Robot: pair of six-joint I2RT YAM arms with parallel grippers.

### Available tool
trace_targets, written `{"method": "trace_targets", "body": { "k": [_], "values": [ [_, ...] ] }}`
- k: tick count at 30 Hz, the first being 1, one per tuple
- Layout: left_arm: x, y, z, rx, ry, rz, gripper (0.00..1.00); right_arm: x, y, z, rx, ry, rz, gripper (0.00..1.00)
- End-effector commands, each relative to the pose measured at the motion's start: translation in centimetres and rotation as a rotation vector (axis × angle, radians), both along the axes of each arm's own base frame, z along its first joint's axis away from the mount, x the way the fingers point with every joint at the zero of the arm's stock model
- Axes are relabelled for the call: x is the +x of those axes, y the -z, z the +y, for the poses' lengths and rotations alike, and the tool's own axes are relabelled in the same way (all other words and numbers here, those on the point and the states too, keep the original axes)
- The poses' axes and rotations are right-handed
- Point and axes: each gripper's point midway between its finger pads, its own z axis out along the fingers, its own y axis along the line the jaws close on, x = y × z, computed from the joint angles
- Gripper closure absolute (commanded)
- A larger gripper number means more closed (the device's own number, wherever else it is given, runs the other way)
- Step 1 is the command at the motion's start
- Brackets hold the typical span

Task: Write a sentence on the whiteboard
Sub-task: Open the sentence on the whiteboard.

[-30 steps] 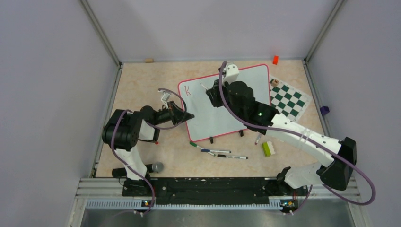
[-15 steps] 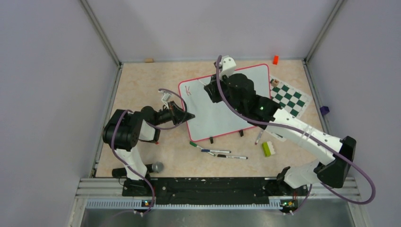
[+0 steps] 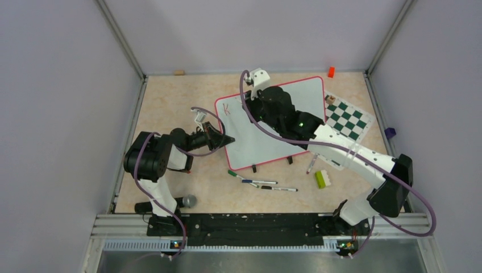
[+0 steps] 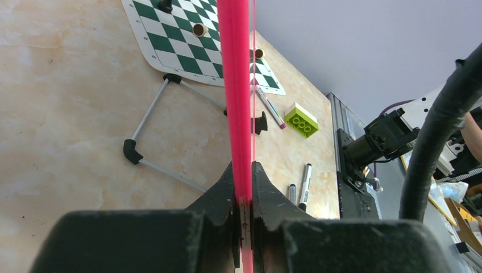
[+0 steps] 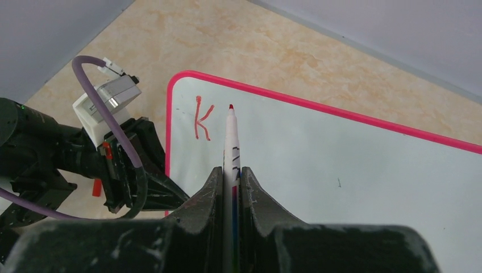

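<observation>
The whiteboard (image 3: 267, 133), white with a red-pink frame, stands tilted on the table's middle. A red letter "K" (image 3: 225, 109) is written at its top left; it also shows in the right wrist view (image 5: 202, 118). My left gripper (image 3: 226, 139) is shut on the board's left frame edge (image 4: 239, 102). My right gripper (image 3: 250, 111) is shut on a red-tipped marker (image 5: 232, 145). The marker's tip sits just right of the "K", at the board's surface; contact cannot be told.
A green-and-white chess mat (image 3: 347, 118) lies right of the board. Several markers (image 3: 261, 183) and a green brick (image 3: 321, 179) lie in front. An orange block (image 3: 331, 71) sits at the back, a purple object (image 3: 389, 133) at the right wall, a grey ball (image 3: 188, 201) near left.
My right arm has shifted slightly left, keeping the marker just right of the "K". The left gripper has not moved.
</observation>
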Motion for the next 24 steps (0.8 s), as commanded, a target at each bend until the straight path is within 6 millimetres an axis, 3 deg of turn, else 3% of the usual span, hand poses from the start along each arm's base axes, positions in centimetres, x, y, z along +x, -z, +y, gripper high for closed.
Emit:
{"method": "trace_targets", "body": {
  "k": [1,7,13,24],
  "values": [
    [-1.6,-0.7,-0.7,0.023,0.079,-0.144,1.00,0.5,-2.3,-0.7,0.047,0.023,-0.070,1.00],
    [-1.7,0.3,-0.7,0.042,0.107,-0.145,1.00,0.2,-2.8,-0.8,0.029,0.000,-0.088,1.00],
    [-1.5,0.3,-0.9,0.041,0.128,-0.148,1.00,-0.1,-1.9,0.1,0.022,-0.038,-0.052,1.00],
    [-1.5,-0.2,-0.9,0.032,0.139,-0.165,1.00,1.2,-0.5,1.0,-0.054,0.000,-0.038,1.00]
  ]
}}
